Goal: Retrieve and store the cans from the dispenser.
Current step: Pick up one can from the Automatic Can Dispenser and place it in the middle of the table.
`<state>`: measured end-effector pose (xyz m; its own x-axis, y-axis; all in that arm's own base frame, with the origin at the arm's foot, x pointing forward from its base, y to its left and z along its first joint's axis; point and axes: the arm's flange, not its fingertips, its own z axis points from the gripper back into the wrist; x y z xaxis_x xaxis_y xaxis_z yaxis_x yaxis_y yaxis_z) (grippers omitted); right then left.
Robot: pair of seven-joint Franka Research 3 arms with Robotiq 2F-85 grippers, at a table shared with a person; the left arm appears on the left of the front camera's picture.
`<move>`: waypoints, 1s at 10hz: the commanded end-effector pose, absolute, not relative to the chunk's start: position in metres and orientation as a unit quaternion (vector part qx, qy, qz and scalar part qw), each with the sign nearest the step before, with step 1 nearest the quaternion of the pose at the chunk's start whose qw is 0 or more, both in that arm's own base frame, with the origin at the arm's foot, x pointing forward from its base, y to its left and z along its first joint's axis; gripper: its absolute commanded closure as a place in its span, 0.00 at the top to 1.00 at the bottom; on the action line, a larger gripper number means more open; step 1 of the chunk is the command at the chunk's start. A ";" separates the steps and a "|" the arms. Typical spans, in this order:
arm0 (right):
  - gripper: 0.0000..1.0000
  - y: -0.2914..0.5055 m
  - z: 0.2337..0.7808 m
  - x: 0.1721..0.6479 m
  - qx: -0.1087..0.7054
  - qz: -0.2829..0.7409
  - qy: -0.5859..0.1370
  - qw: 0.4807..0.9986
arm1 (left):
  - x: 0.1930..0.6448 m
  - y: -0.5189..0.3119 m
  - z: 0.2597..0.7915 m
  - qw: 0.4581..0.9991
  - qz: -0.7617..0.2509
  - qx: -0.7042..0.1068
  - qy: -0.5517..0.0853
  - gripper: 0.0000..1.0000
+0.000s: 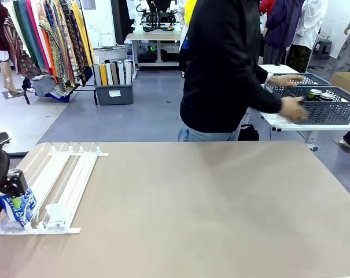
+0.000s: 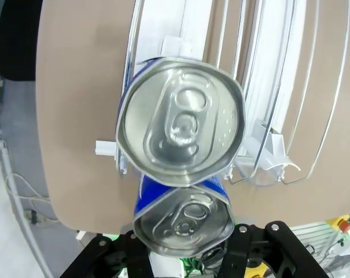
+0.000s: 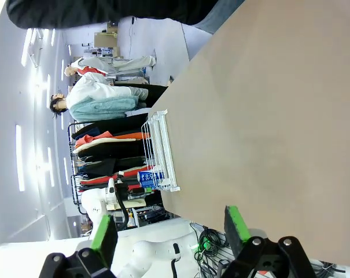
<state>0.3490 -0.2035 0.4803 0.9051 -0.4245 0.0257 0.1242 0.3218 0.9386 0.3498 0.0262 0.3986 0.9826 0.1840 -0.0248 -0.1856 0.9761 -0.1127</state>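
Note:
The white-and-clear dispenser [image 1: 59, 182] lies at the table's left end. My left gripper [image 1: 14, 188] is at the dispenser's near left corner, shut on a blue-and-white can [image 1: 15, 207]. In the left wrist view that can [image 2: 183, 223] shows its silver top between my left gripper's [image 2: 185, 246] black fingers. A second can [image 2: 180, 121] stands just beyond it in the same lane of the dispenser [image 2: 267, 87]. My right gripper [image 3: 172, 231] hangs open above the table with nothing between its green pads [image 3: 237, 225]. From there the dispenser [image 3: 160, 150] and a can [image 3: 148, 176] show far off.
A person in a black top stands at the far edge, turned right, both hands [image 1: 293, 109] at a blue-grey mesh basket [image 1: 336, 110] on a side table. The basket holds black cans [image 1: 315, 94]. The tan tabletop [image 1: 209, 202] stretches right of the dispenser.

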 end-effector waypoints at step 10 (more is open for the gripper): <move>1.00 -0.204 0.483 0.348 0.558 -0.164 -0.137 0.802 | 0.300 0.021 0.375 0.994 0.083 -0.060 0.025 1.00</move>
<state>0.3490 -0.2035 0.4803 0.9051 -0.4245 0.0257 0.1242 0.3218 0.9386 0.3400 0.0209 0.4007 0.9829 0.1706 -0.0697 -0.1780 0.9768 -0.1190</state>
